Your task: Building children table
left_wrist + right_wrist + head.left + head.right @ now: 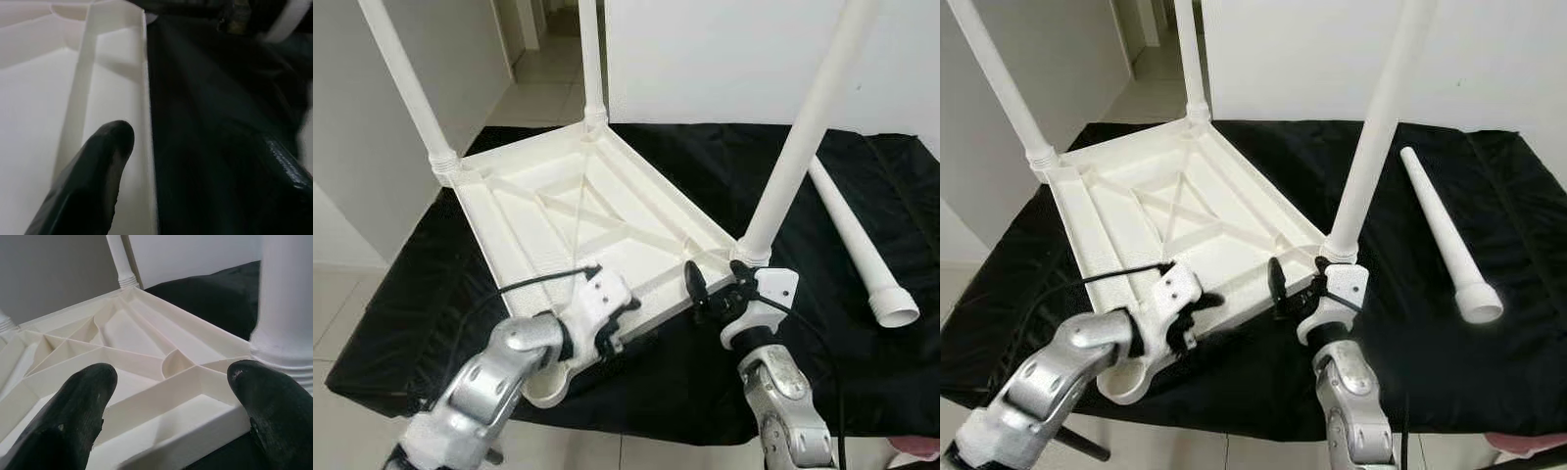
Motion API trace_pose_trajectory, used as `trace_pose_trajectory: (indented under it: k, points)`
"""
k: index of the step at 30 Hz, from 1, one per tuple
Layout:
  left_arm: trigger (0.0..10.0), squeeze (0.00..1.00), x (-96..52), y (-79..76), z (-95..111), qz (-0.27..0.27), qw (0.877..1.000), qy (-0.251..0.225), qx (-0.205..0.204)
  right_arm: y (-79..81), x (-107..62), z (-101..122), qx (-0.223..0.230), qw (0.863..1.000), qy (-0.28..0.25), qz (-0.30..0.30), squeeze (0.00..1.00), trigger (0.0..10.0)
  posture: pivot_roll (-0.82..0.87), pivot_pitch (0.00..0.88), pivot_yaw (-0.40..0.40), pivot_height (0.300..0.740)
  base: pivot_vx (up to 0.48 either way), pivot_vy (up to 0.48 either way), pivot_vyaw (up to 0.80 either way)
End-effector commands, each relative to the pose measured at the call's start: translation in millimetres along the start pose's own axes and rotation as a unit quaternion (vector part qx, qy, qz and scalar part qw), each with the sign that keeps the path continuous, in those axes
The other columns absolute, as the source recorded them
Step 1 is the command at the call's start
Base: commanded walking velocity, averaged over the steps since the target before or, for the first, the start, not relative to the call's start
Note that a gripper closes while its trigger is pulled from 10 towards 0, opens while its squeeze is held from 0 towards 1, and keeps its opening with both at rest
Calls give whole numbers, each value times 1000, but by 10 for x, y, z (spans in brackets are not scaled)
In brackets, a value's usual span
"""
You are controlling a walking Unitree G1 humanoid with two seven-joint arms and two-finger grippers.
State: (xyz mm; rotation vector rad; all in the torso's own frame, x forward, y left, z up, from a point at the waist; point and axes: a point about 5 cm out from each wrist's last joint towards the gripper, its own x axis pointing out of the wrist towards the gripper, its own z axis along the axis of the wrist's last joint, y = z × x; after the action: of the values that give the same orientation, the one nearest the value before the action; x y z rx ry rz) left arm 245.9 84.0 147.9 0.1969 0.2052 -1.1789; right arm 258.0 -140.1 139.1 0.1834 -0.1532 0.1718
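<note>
Assembling a white plastic children's table (578,211), upside down on a black-draped counter (862,382), three legs fitted. At near left, the left gripper (607,323) moves just over the table's near rim, jaws open. The right gripper (717,287), jaws wide open and empty, faces the near right corner. At far right lies the loose fourth leg (857,240), likely next for the empty near-left socket (548,387).
</note>
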Motion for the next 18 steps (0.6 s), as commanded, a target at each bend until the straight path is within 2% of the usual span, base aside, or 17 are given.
trace_pose_trajectory:
  k: [1, 2, 3, 4, 5, 6, 9, 12, 14, 15, 18]
  points:
    - [10000, 0, -122, -106, 72, -82, 996, -15, -22, -4, -17, -46, -3, 1000, 6, -5, 0, 10000, -77, 43, 95, 740, 0, 0, 0]
    - [10000, 0, -122, -106, 72, -82, 996, -15, -22, -4, -17, -46, -3, 1000, 6, -5, 0, 10000, -77, 43, 95, 740, 0, 0, 0]
    - [10000, 0, -264, -124, 98, -104, 993, -14, -46, -4, -21, -57, -4, 1000, 7, -8, 0, 10000, -77, 51, 95, 740, 0, 0, 0]
    - [10000, 0, -264, -124, 98, -104, 993, -14, -46, -4, -21, -57, -4, 1000, 7, -8, 0, 10000, -77, 51, 95, 740, 0, 0, 0]
    - [10000, 0, -385, -83, 104, -110, 993, -10, -51, -11, -24, -71, -5, 1000, 9, -13, 0, 10000, -74, 55, 94, 740, 0, 0, 0]
    - [10000, 0, -429, -60, 101, -111, 993, -6, -50, -15, -27, -78, -5, 1000, 10, -15, 0, 10000, -74, 55, 94, 740, 0, 0, 0]
    - [10000, 0, -467, -29, 90, -107, 993, 1, -48, -19, -29, -86, -6, 1000, 11, -17, 0, 10000, -74, 55, 94, 740, 0, 0, 0]
    - [10000, 0, -549, 56, 53, -85, 995, 14, -44, -34, -40, -108, -7, 1000, 13, -28, 0, 10000, -68, 59, 90, 740, 0, 0, 0]
    - [10000, 0, -644, 196, -8, -52, 997, 26, -47, -28, -42, -146, -8, 999, 17, -40, 0, 10000, -71, 57, 87, 740, 0, 0, 0]
    - [10000, 0, -644, 196, -8, -52, 997, 26, -47, -28, -42, -146, -8, 999, 17, -40, 0, 10000, -71, 57, 87, 740, 0, 0, 0]
    - [10000, 0, -753, 345, -79, -11, 997, 44, -55, -25, -41, -186, -6, 998, 22, -54, 0, 10000, -69, 63, 85, 740, 0, 0, 0]
